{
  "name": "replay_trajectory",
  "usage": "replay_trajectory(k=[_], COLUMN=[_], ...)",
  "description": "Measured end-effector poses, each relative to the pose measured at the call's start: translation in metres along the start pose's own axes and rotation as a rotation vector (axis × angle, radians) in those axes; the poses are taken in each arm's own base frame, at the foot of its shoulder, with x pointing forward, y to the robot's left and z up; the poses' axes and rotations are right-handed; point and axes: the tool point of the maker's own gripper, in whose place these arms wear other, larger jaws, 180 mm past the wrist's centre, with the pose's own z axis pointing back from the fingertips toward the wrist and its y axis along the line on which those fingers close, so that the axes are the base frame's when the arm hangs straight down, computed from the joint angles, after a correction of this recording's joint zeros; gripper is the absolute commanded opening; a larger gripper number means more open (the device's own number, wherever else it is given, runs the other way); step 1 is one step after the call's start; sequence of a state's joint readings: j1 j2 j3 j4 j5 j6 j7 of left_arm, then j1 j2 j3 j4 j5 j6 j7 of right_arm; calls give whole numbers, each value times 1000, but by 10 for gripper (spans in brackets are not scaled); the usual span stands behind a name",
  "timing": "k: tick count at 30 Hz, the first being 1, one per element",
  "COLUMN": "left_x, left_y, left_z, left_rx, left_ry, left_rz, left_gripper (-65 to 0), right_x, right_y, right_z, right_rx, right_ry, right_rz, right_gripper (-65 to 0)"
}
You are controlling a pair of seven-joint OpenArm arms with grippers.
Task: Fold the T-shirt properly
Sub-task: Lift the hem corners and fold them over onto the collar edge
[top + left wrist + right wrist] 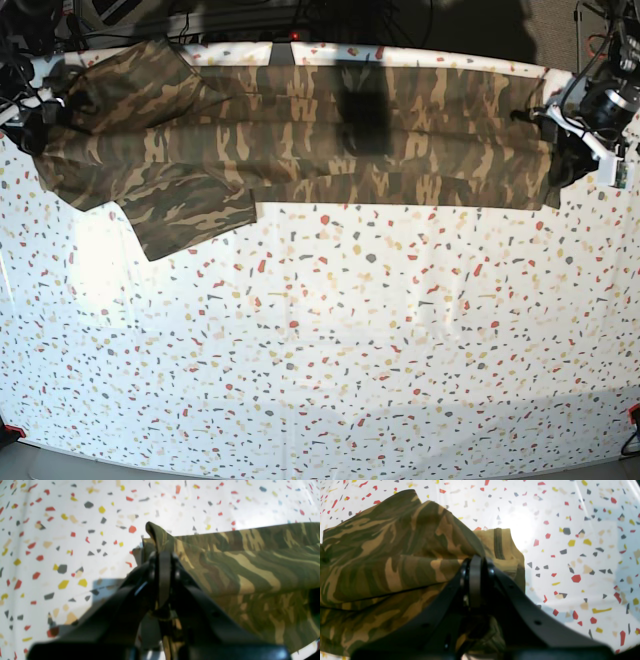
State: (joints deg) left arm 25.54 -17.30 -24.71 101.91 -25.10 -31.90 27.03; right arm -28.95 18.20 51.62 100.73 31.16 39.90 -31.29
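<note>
A large short-sleeved T-shirt point(300, 140) of soft cloth, printed in camouflage streaks of olive green, tan and brown, is seen stretched in a long band across the top of the base view, from the upper left corner to the upper right edge. It lies on a white tabletop point(330, 350) speckled with red, yellow, grey and tan flecks, which fills the rest of that frame. At the left of the base view a sleeve is spread downward and to the right below the band. A dark rectangular shadow falls on the cloth near the top centre.

In the left wrist view, the black left gripper point(161, 555) is shown at the centre of the frame, clamped tight on a bunched edge of the shirt point(250, 565); a small peak of cloth is pushed up just above the fingertips, and the fabric runs away to the right of the frame.

In the right wrist view, the black right gripper point(476, 565) is likewise closed on the shirt point(382, 555), with folds of fabric spread to the left of the frame and a hemmed flap standing just beyond the fingertips at centre.

In the base view the arms appear at the two upper corners, at the ends of the cloth band.
</note>
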Motion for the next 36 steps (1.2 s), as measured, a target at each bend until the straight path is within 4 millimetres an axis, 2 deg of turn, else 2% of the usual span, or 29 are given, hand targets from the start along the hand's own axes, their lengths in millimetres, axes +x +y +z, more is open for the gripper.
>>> replay_trajectory(k=[2,3,5,7,8,9,12,16,19,24,27,32,34,36], left_x=[-4,-5,-6,-7,-7,-7,-7,-7,-7,-4,-7,-8,-10,-9], left_y=[0,1,3,4,4,4,4,5,5,2,1,0,-4,-5], left_z=[1,1,1,1,1,1,1,1,1,1,1,1,0,0], left_rx=[3,9,15,21,23,23,24,26,27,10,6,8,5,1], left_ry=[12,20,27,35,35,35,34,34,35,14,35,32,29,24], left_rz=[-6,-18,-31,-41,-40,-40,-39,-38,-38,-4,5,12,29,38], left_gripper=[-650,-650,-500,-362,-326,-315,-315,-315,-315,-315,-315,-315,-315,-315], right_x=[-8,-12,-16,-17,-17,-17,-11,12,13,46,60,86,86,74], right_y=[0,1,1,1,1,1,1,7,33,92,118,144,146,150], right_z=[0,0,1,1,1,1,-3,-16,-37,-62,-72,-88,-96,-105], right_rx=[0,3,3,3,2,2,3,17,89,260,325,363,346,344], right_ry=[43,63,89,92,91,91,74,19,90,-3,-23,-29,-13,29], right_rz=[-2,-5,-6,-5,-5,-5,-8,-11,14,25,59,83,118,135], right_gripper=[-650,-623,-480,-372,-341,-329,-329,-329,-329,-329,-329,-329,-329,-329])
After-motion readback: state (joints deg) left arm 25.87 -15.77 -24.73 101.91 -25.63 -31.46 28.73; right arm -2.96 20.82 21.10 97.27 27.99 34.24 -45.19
